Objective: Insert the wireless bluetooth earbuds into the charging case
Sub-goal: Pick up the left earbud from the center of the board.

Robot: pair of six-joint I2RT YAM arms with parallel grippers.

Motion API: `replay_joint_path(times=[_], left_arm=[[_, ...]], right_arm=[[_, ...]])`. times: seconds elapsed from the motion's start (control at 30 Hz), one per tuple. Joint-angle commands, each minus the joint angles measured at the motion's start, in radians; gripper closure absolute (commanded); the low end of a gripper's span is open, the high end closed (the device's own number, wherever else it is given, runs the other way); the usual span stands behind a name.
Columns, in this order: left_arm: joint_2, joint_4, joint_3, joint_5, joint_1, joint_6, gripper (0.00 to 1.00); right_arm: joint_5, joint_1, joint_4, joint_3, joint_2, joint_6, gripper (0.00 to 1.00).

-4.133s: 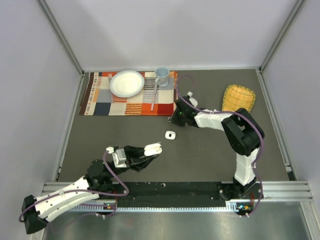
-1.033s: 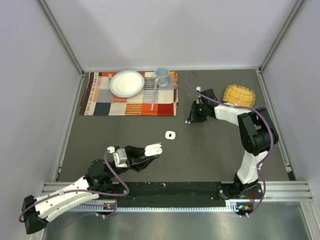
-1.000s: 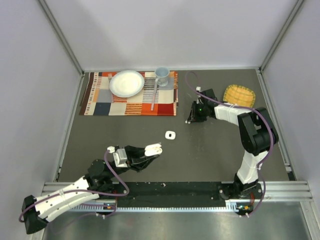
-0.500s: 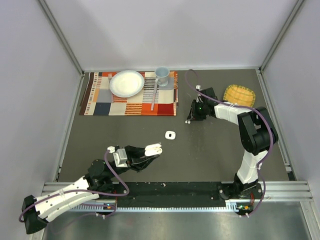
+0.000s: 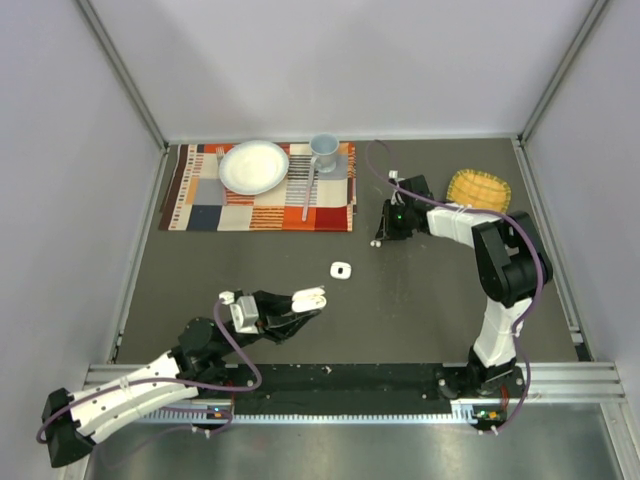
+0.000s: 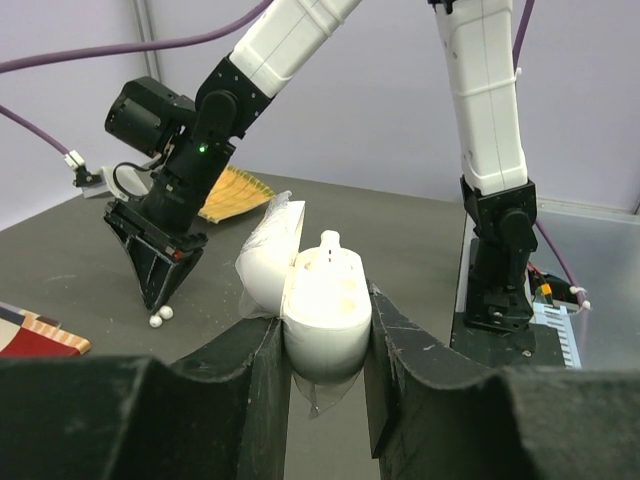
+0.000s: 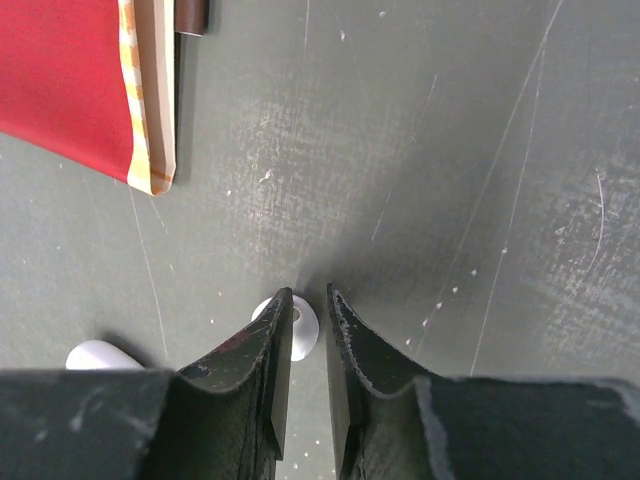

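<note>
In the right wrist view one earbud (image 7: 303, 330) lay right at the tips of the right gripper (image 7: 308, 300), partly behind the 9 o'clock finger, its stem hidden. A second earbud (image 7: 95, 355) lay near, toward 8 o'clock. The jaws stood a narrow slit apart; whether they already pinched the bud I cannot tell. Well apart at 7 o'clock in the top view, the left gripper (image 6: 325, 325) was clamped on the open charging case (image 6: 325, 285).

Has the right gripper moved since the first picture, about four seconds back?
Yes. In the top view the right gripper has shifted rightward, away from the corner of the placemat and toward the yellow woven tray.
</note>
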Motion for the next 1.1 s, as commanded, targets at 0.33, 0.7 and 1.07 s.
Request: replay_joint_path(times=[0.33,0.7,1.07], left_arm=[[0.021,0.059,-0.010,0.001,-0.004,-0.010,1.00],[0.021,0.059,-0.013,0.002,-0.004,-0.015,1.00],[0.025,0.064,-0.013,0.004,-0.004,-0.013,1.00]], right_arm=[[-0.005,0.007,0.043,-0.115,-0.049,-0.101,0.80],[-0.004,0.030,0.069,-0.156,-0.055,-0.096,0.79],[0.007,0.047,0.095,-0.196,-0.079,-0.090,0.76]])
